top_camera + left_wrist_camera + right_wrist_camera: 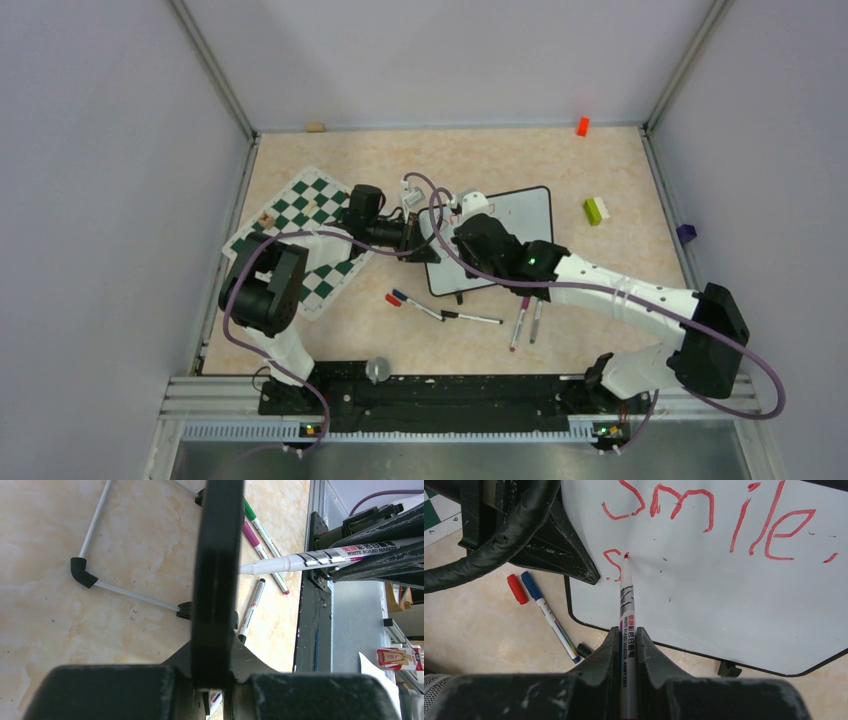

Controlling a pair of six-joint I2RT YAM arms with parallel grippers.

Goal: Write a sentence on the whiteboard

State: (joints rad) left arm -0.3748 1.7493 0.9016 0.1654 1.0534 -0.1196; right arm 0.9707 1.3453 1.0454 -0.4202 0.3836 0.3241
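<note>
Right gripper (627, 631) is narrowed tight on a red whiteboard marker (626, 597), barrel running out between the fingers with the tip forward, so the pen sits like an extension of the wrist and can be steered stroke by stroke. Tip is on the whiteboard (729, 605), just right of a small red "s" (611, 564) that starts line two. Left gripper (214, 677) is closed on the board's black frame at its left edge, seen edge-on in the left wrist view. That is likely there to brace the board so pen pressure doesn't push it around. Board lies mid-table in the top view (515, 225), right beside the chess mat (305, 235), with both arms converging on its left end. The sentence (709, 517) so far is "smile." on the top line in wobbly red strokes, the letters uneven in height and the period a short slanted dash. Rest of the glossy white surface is bare apart from a few dark specks. Judging by this, line one is done and line two has barely begun. Spare pens lie off the board: a blue-capped marker (549, 615) and a loose red cap (517, 588) near its lower left corner.
</note>
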